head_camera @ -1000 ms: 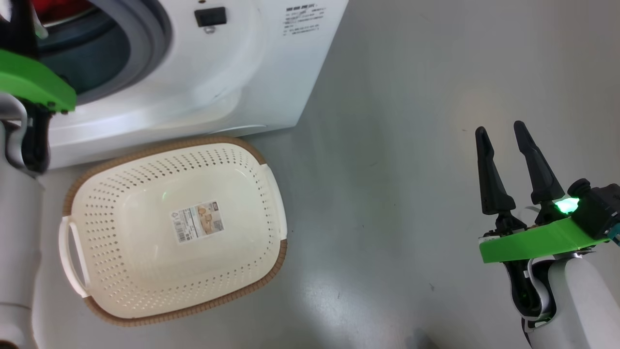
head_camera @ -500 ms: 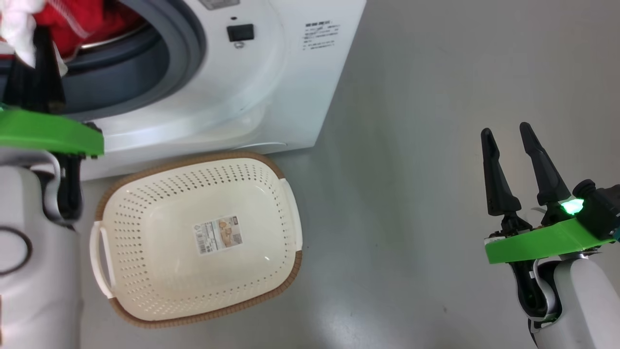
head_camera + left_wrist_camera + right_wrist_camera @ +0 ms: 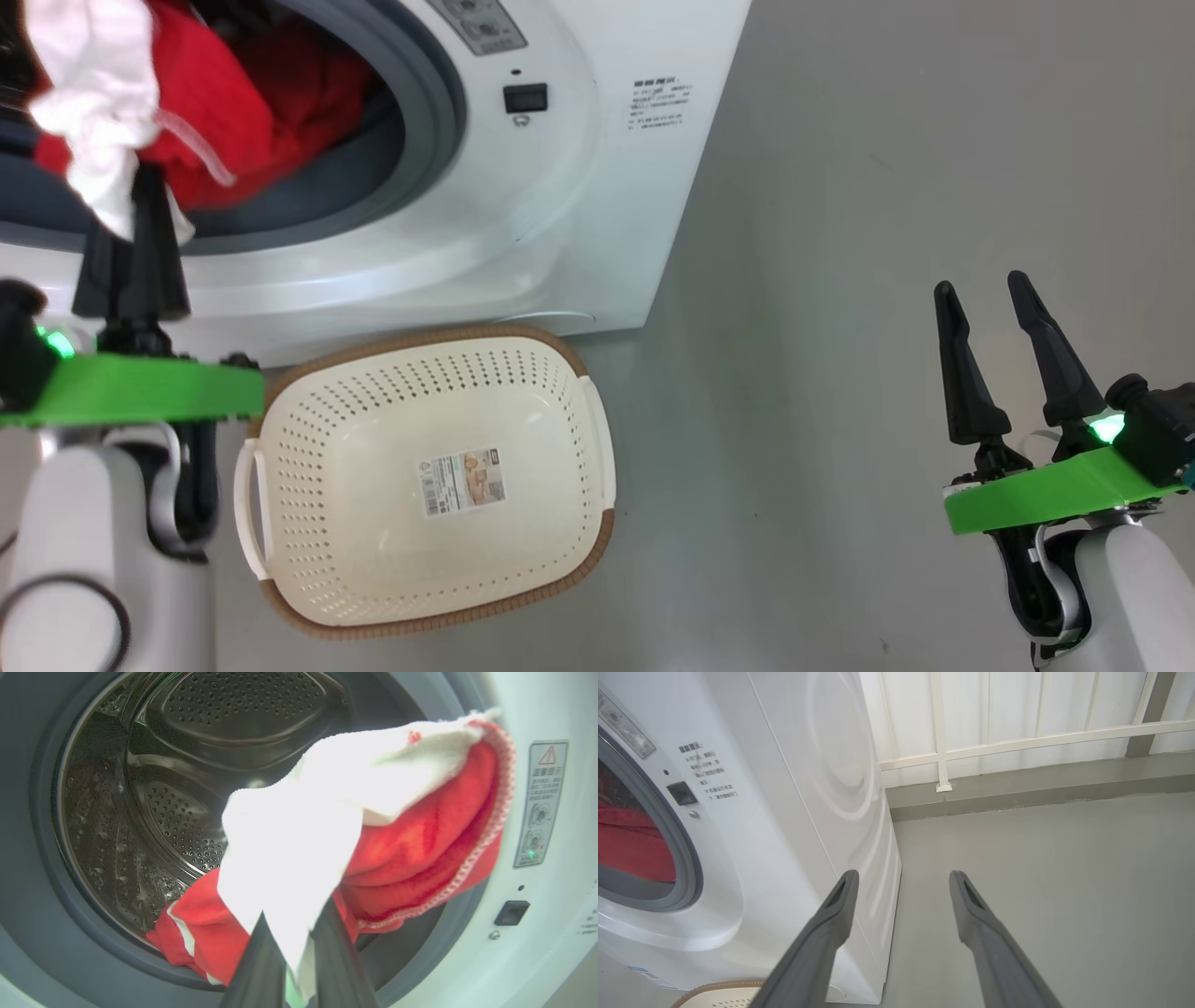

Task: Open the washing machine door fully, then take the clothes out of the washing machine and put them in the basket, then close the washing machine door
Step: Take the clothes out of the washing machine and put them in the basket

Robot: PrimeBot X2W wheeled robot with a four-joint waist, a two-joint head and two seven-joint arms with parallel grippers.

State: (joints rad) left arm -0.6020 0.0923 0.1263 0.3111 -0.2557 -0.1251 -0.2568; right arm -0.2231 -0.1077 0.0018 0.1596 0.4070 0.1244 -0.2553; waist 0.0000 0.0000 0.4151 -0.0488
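Note:
The washing machine (image 3: 560,187) stands open at the upper left; the washing machine door is out of view. My left gripper (image 3: 136,198) is shut on a piece of the clothes (image 3: 201,121), red with a white panel, and holds it up in front of the opening. In the left wrist view the held garment (image 3: 420,844) hangs from the left gripper (image 3: 295,911), and another red piece (image 3: 196,933) lies over the rubber ring below the steel drum (image 3: 187,812). The basket (image 3: 308,607) sits on the floor under the opening, with nothing in it. My right gripper (image 3: 980,283) hovers open at the right, holding nothing.
Grey floor (image 3: 840,280) stretches to the right of the machine. In the right wrist view the right gripper (image 3: 903,875) points past the machine's side (image 3: 831,765) toward a white railing (image 3: 1017,742) at the far wall. The basket's rim (image 3: 719,987) shows at the bottom.
The camera has shifted, so machine and basket sit further right and lower. My left gripper has drawn back from the drum, bringing the red and white garment out. The right gripper stays put.

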